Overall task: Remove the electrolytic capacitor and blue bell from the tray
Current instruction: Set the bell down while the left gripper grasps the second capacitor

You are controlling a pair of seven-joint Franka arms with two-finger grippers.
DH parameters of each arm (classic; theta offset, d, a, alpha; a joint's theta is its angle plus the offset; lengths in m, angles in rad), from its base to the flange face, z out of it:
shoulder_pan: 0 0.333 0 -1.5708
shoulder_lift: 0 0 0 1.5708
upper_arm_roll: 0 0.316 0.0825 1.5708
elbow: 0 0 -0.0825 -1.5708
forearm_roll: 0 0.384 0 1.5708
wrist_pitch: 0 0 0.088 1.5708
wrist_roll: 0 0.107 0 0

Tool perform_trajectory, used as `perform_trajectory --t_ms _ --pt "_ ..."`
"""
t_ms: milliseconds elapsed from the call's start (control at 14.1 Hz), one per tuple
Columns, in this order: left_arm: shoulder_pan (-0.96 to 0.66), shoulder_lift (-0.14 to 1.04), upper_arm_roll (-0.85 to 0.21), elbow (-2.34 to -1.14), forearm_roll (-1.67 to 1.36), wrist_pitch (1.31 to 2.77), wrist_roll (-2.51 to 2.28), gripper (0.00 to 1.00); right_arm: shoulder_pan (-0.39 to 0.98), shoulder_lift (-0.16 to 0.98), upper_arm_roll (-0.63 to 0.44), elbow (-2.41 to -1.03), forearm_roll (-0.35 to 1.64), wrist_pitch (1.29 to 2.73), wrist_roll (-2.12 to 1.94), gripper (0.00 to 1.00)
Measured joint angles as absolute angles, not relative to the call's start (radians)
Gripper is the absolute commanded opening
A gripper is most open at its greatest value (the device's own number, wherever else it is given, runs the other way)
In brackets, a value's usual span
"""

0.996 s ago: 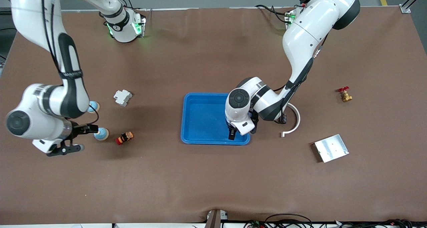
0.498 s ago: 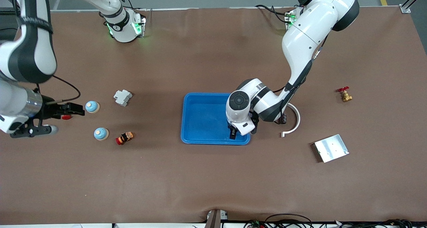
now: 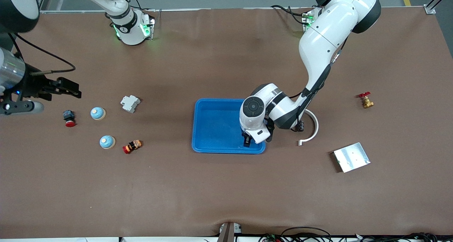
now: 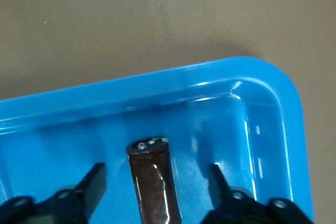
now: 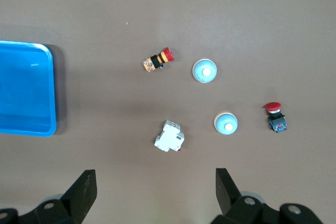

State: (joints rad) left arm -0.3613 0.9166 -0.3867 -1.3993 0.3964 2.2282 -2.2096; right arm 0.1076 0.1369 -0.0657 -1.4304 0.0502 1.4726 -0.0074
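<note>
A dark brown capacitor [image 4: 153, 182] lies in the blue tray [image 3: 216, 123], in the corner nearest the front camera at the left arm's end. My left gripper [image 3: 246, 142] is low in that corner, open, a finger on each side of the capacitor with a gap on both. The hand hides the capacitor in the front view. Two light-blue bells [image 3: 97, 113] [image 3: 107, 142] stand on the table toward the right arm's end. My right gripper [image 3: 72, 89] hangs open and empty, high over the table near them. The right wrist view shows both bells [image 5: 226, 123] [image 5: 204, 71] far below.
Near the bells lie a white breaker [image 3: 130, 103], a red-capped push button [image 3: 69, 118] and an orange-and-red switch [image 3: 132, 146]. Toward the left arm's end are a white curved piece [image 3: 313, 127], a metal plate [image 3: 351, 157] and a brass valve [image 3: 365, 100].
My right arm has lifted and swung away from the bell nearer the camera toward the table's end, uncovering the push button. Both bells stay put. The left gripper stays over the capacitor.
</note>
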Motion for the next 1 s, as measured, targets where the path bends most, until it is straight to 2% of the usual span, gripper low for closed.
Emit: perform_trajectory --t_ms 640,996 --pt "-0.366 0.907 -0.393 -1.401 0.396 2.224 -2.007 0.00 0.030 0.131 -0.060 -1.434 -0.019 1.474 -0.008 1.00" --pt "-0.362 0.830 -0.418 -1.395 0.396 2.074 -1.759 0.00 -0.010 0.133 -0.034 -1.434 -0.019 1.477 -0.008 1.00"
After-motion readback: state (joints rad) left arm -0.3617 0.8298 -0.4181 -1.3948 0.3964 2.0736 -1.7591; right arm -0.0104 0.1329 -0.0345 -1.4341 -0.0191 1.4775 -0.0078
